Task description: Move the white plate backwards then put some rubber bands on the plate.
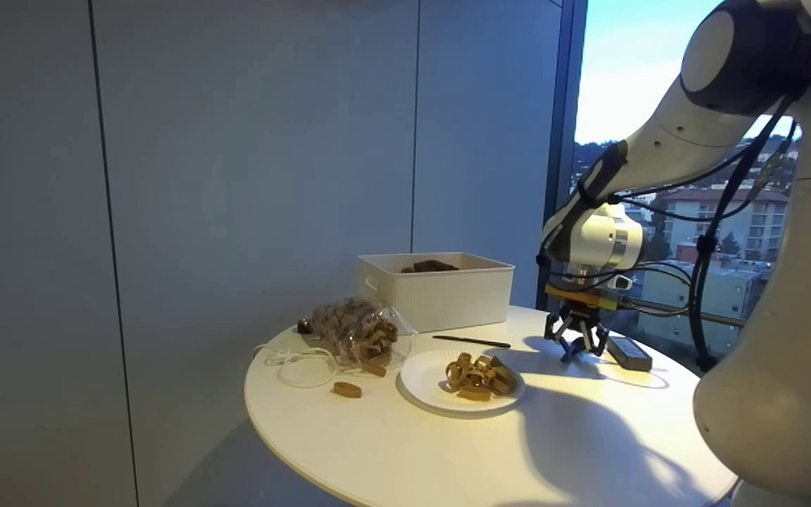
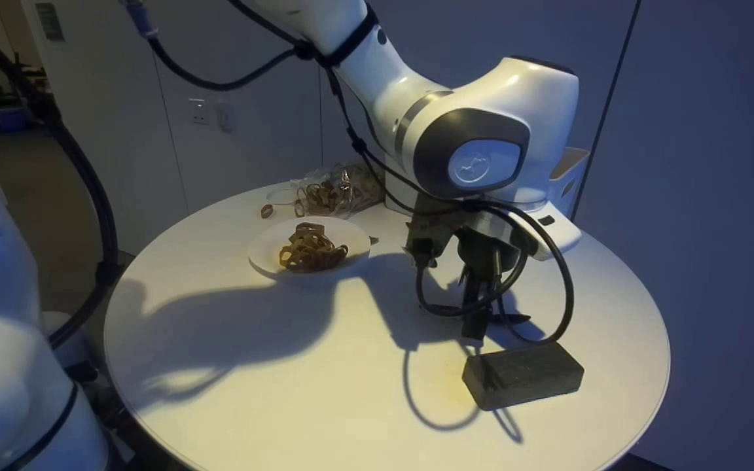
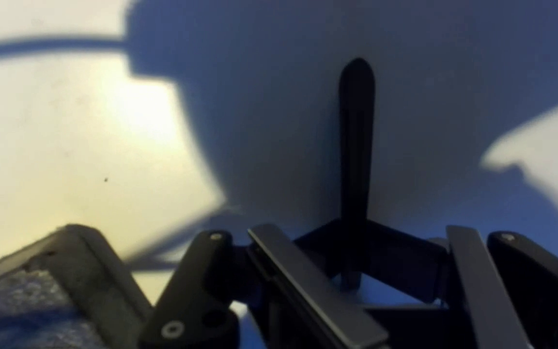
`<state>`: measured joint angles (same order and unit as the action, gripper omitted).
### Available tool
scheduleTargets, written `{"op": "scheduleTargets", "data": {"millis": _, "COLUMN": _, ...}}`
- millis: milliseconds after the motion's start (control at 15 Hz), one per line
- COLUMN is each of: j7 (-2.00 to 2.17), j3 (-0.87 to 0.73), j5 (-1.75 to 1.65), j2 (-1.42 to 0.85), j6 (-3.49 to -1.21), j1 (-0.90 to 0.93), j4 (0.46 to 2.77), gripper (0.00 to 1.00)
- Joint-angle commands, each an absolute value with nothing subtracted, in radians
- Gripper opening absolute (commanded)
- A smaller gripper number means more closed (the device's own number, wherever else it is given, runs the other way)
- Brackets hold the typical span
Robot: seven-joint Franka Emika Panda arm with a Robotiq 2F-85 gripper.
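The shallow round white paper-like plate (image 1: 421,379) rests on the round white table (image 1: 377,451). It should be light, bendy and apt to slide; pinch its bare rim at nine o'clock in an exterior view. The broad tan rubber bands (image 1: 479,377) should be soft and springy, best lifted by one loop; they look tangled, heaped toward three o'clock. The black two-fingered gripper (image 1: 576,343), at the plate's two o'clock, has its jaws nearly shut; whether they touch the black pronged object (image 3: 356,135) between them is unclear.
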<state>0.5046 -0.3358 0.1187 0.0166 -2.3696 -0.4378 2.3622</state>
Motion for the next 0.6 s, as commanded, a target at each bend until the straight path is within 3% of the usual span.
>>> {"op": "scheduleTargets", "data": {"millis": 0, "j7": 0.539, "j3": -0.339, "j5": 0.018, "j2": 0.030, "j6": -2.392, "j1": -0.404, "j4": 2.378, "gripper": 0.05}}
{"op": "scheduleTargets", "data": {"millis": 533, "j7": 0.848, "j3": -0.308, "j5": -0.681, "j2": 0.131, "j6": -2.378, "j1": -0.378, "j4": 2.425, "gripper": 0.06}}
